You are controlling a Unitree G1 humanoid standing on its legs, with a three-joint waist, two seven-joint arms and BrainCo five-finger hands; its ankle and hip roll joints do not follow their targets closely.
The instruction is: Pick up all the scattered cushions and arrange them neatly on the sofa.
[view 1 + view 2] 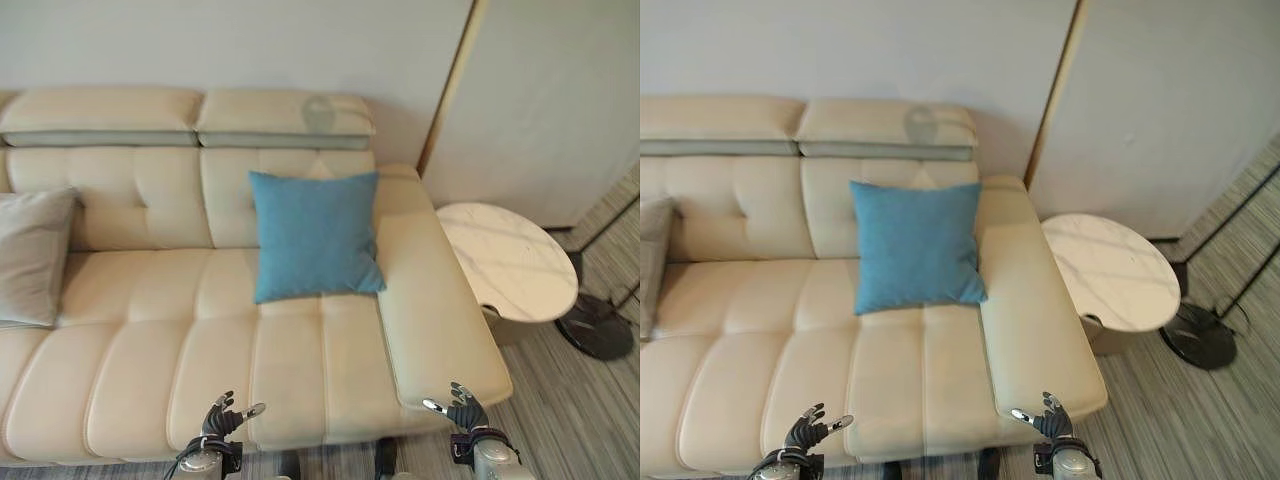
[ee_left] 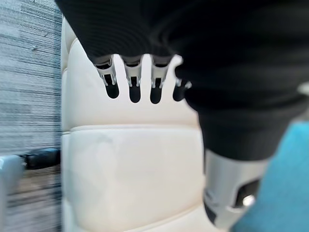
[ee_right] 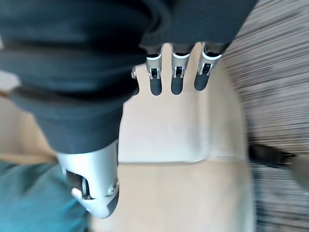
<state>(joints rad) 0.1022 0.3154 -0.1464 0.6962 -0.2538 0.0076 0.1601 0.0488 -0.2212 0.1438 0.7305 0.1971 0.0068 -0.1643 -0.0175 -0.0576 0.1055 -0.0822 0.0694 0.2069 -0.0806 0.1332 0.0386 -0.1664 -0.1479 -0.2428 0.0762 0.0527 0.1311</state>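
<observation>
Sofa: cream, landmark.
Blue cushion: propped upright against its backrest, near the right armrest, judged already arranged.
Grey cushion: leaned at its left end.
Left hand, right hand: held at its front edge, fingers spread, nothing held.

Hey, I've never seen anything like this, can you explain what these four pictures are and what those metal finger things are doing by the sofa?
A humanoid robot is tidying cushions. The two wide pictures come from cameras on its head, looking down at a cream sofa. A blue cushion leans upright against the backrest, and a grey cushion leans at the sofa's far left. A round marble side table stands beside the armrest. At the bottom you see the left hand and right hand, silver fingers with dark tips. The two close pictures come from wrist cameras, looking along each hand's fingers at the sofa. Both hands are open and hold nothing.
</observation>
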